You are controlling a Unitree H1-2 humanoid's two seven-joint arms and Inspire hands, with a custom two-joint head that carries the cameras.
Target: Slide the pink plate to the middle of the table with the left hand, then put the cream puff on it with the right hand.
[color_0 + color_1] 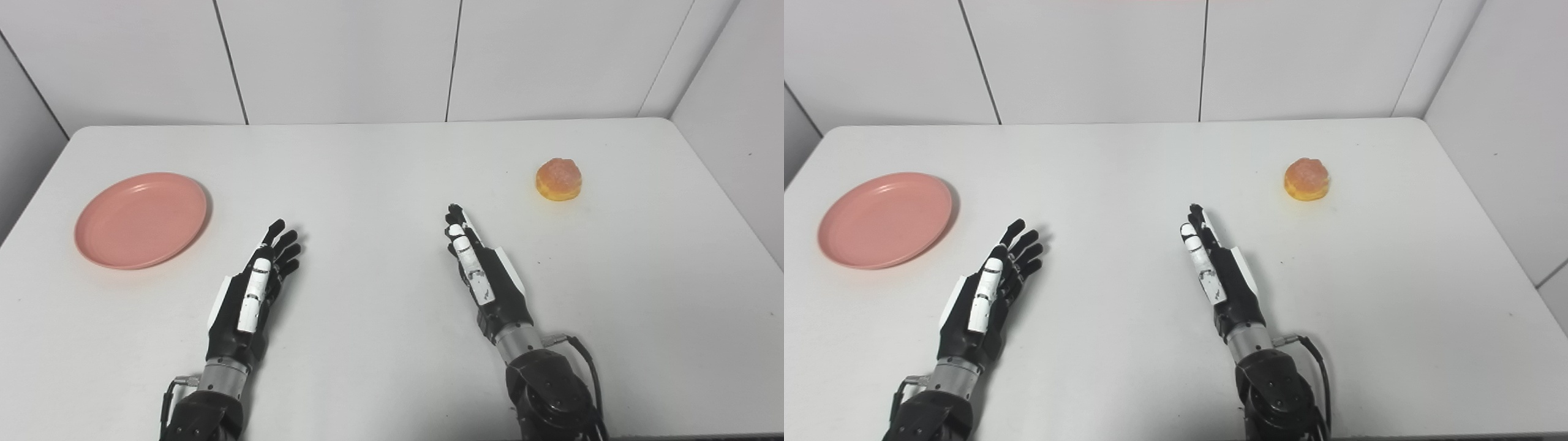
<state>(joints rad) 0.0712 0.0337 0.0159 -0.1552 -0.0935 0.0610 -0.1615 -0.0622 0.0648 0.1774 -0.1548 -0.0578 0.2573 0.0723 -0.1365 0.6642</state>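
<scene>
The white table (pixel 380 184) sits against a pale panelled wall (pixel 343 55), and both of the robot's arms reach in over its near edge. The pink plate (pixel 141 219) lies flat at the far left side of the table, nothing on it. The cream puff (pixel 558 179) rests on the table top over on the right, well apart from the plate. Between these 2 things, the left hand (pixel 254 294) hangs low over the table, its fingers stretched out and spread, gripping nothing, near the plate but not touching it. The right hand (pixel 481 275) is likewise extended with fingers straight and close together, empty, pointing away from the robot, short of the puff.
</scene>
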